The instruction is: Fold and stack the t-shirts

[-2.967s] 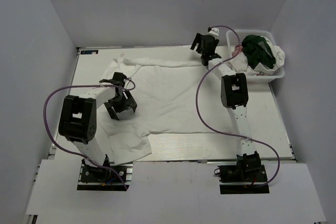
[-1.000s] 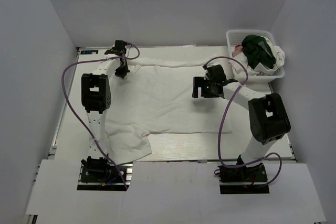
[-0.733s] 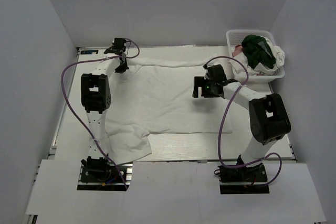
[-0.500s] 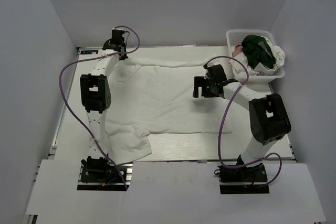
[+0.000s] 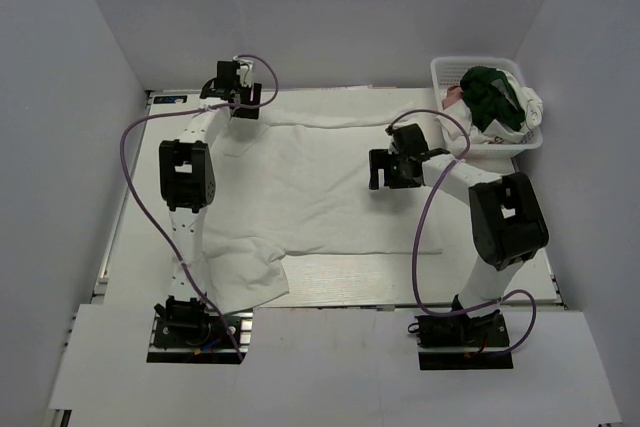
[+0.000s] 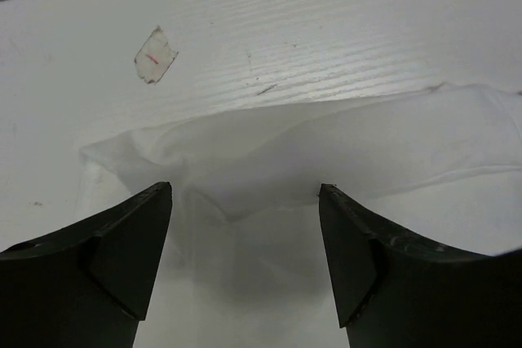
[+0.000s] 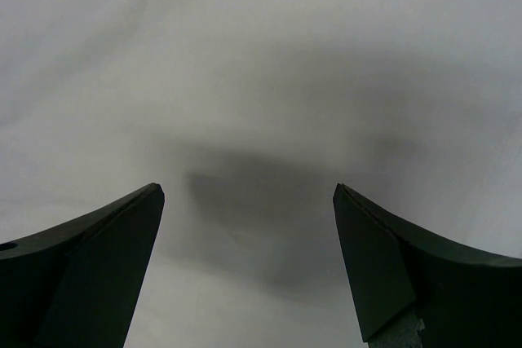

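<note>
A white t-shirt [image 5: 310,182] lies spread flat over the table, its near-left part bunched in folds [image 5: 240,272]. My left gripper [image 5: 248,102] is at the shirt's far-left corner, open. In the left wrist view the thin cloth corner [image 6: 326,140] lies loose on the table below the left gripper [image 6: 245,189], not pinched. My right gripper [image 5: 376,169] hovers open over the shirt's right half; in the right wrist view only smooth white cloth [image 7: 261,55] shows under the right gripper [image 7: 249,189]. More t-shirts, a dark green one [image 5: 490,95] among them, are piled in the basket.
A white lattice basket [image 5: 447,69] stands at the back right corner. A small paper scrap [image 6: 155,55] lies on the table beyond the cloth corner. Bare table [image 5: 350,292] shows along the near edge. Purple cables loop off both arms.
My left gripper, shut on the shirt's far-left corner a second ago, has carried it toward the back edge and opened, and the cloth now lies loose. The right arm has moved from beside the basket to over the shirt's right half.
</note>
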You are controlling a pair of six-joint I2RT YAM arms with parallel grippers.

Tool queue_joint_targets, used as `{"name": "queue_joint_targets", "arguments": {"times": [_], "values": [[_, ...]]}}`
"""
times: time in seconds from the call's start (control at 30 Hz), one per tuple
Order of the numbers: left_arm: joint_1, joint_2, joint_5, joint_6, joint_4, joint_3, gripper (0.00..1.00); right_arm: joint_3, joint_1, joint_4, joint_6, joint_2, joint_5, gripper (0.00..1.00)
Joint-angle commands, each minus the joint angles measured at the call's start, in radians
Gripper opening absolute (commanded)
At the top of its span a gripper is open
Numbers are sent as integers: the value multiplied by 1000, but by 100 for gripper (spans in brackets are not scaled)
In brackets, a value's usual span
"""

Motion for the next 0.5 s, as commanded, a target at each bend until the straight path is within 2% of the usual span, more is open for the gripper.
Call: {"name": "queue_joint_targets", "arguments": {"times": [0.0, 0.1, 0.13, 0.17, 0.23, 0.47], "values": [[4, 25, 60, 68, -27, 124, 83, 55, -3, -20, -16, 10, 34, 90], [4, 70, 7, 68, -27, 151, 72, 61, -3, -20, -15, 16, 35, 90], [4, 70, -4, 68, 3, 151, 52, 61, -4, -22, -13, 18, 34, 90], [4, 58, -15, 68, 17, 142, 37, 68, -3, -22, -13, 22, 32, 90], [4, 38, -26, 79, 69, 99, 1, 72, -3, -26, -15, 30, 35, 90], [4, -8, 20, 107, 71, 60, 0, 96, -6, -32, -10, 60, 29, 90]]}}
